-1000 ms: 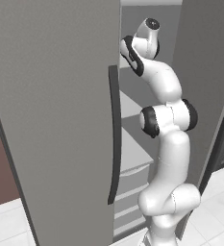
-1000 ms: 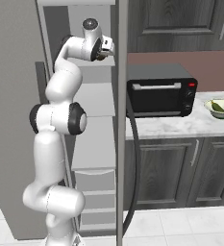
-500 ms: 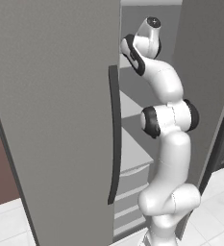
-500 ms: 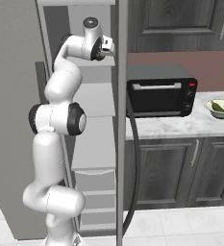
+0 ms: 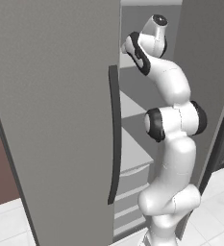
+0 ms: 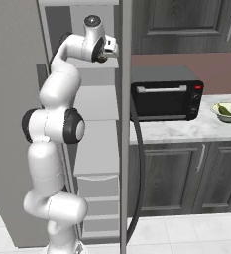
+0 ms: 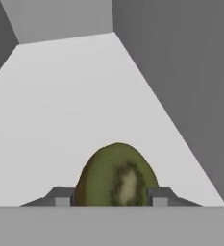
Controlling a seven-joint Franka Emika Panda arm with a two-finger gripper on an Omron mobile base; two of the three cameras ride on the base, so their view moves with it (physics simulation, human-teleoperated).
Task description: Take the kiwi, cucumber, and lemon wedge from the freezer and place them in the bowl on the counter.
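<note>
Got my claw [image 7: 116, 198] clamped on the kiwi [image 7: 117, 174] up on the freezer [image 5: 56, 115] shelf. Next: lift it out, then over to the bowl [image 6: 228, 112] on the counter.

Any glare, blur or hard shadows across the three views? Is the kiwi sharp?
Hand view: flat, even light, the kiwi slightly soft between the fingertips, its lower part hidden by the gripper's grey body. Left base view: no glare on the freezer door. Right base view: sharp, faint sheen on the arm, soft shadows under the counter.
</note>
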